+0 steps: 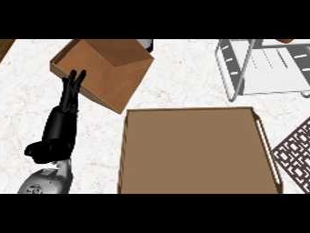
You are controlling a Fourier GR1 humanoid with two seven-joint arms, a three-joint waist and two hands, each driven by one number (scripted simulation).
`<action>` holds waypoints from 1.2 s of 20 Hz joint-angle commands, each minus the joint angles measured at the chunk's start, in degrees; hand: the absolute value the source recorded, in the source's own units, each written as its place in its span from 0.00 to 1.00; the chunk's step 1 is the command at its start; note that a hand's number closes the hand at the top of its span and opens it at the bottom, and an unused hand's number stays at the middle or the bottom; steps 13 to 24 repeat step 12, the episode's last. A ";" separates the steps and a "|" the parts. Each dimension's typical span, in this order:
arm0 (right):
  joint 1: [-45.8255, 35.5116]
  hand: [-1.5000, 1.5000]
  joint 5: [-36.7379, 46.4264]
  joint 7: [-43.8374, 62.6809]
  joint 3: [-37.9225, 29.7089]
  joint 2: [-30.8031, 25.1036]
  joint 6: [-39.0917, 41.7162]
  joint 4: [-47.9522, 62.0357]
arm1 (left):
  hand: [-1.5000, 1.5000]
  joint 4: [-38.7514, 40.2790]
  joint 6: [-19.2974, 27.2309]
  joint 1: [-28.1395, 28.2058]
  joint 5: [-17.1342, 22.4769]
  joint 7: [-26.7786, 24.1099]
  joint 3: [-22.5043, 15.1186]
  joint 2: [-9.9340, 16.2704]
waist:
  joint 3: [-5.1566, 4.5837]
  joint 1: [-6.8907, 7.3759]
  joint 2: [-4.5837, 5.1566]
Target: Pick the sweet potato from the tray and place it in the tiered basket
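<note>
Marble counter (184, 91); left hand (62, 123) open beside the tray (125, 150).

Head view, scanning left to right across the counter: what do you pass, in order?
left hand → wooden box → tray → tiered basket → patterned mat. No sweet potato shows on the tray.

A kitchen: marble counter (23, 113), tiered basket (264, 68), wooden tray (197, 150).
</note>
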 commanded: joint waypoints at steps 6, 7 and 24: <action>12.68 0.00 -12.86 -4.91 -15.98 -8.86 5.98 -2.68 | 0.50 3.63 -0.79 2.84 0.22 3.56 0.76 0.55 | -0.46 -2.32 0.21; 15.10 0.00 -14.33 -6.75 -18.20 -10.37 7.35 -2.13 | 0.50 2.98 -2.03 1.87 1.86 4.76 2.09 1.48 | -0.44 -2.58 0.23; 26.86 0.00 -21.52 -14.55 -27.26 -13.62 15.74 -1.87 | 0.50 2.87 -0.10 4.44 0.21 2.51 0.84 -0.28 | -0.42 -3.02 0.22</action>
